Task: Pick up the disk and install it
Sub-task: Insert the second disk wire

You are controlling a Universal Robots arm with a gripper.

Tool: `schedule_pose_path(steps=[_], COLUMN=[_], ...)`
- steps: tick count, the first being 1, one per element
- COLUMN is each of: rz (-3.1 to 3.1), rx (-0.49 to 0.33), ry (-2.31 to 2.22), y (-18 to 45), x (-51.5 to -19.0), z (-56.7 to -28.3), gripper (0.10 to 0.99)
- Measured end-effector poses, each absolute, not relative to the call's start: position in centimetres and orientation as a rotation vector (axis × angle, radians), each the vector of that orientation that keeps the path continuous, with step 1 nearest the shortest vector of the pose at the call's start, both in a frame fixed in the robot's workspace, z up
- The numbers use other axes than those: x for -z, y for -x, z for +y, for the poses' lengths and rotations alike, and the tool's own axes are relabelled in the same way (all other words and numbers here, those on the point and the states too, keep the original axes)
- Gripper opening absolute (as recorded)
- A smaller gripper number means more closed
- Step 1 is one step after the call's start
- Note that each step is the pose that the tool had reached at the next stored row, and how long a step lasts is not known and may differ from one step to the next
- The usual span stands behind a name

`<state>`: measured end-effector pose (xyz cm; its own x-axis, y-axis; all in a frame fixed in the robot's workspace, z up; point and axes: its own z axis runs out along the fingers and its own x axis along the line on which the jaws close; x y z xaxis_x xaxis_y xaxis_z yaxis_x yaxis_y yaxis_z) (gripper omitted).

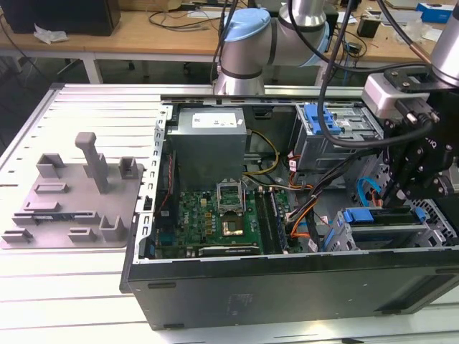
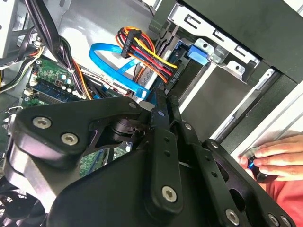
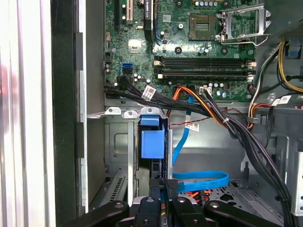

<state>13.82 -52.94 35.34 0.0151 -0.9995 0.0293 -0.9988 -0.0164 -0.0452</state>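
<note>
The disk stands edge-on in a slot of the silver drive cage, and mostly its blue plastic bracket shows. In the exterior view the blue-framed disk lies in the cage at the case's lower right corner. My gripper hangs just above that cage. In both wrist views the gripper has its black fingers almost closed, the tips close to the disk's end. I cannot tell whether they touch it.
The open computer case lies on its side with the motherboard exposed. Blue, orange and black cables crowd the space beside the cage. A second cage with a blue tab sits further back. A person's hand rests at the case's edge.
</note>
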Motion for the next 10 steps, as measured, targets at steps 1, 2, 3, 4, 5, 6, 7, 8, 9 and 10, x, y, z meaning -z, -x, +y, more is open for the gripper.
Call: schedule_pose_path(steps=[1, 2, 3, 4, 5, 6, 7, 8, 9, 10], rz=[2.195, 2.195, 2.195, 2.195, 2.195, 2.195, 2.195, 2.195, 2.195, 2.195], rx=[0.082, 0.083, 0.083, 0.083, 0.083, 0.083, 0.083, 0.083, 0.083, 0.083], ry=[2.230, 2.230, 2.230, 2.230, 2.230, 2.230, 2.230, 2.230, 2.230, 2.230], y=[-13.81, -13.82, -13.82, -13.82, -13.82, -13.82, -13.82, -13.85, -13.86, -13.88], x=[-35.33, -35.33, -35.32, -35.32, -35.30, -35.29, -35.28, -35.26, -35.24, -35.22], z=[-52.97, -53.01, -53.02, -53.05, -53.06, -53.07, -53.08, -53.09, -53.09, -53.09], gripper=[0.161, 0.161, 0.161, 0.161, 0.161, 0.161, 0.161, 0.161, 0.161, 0.161])
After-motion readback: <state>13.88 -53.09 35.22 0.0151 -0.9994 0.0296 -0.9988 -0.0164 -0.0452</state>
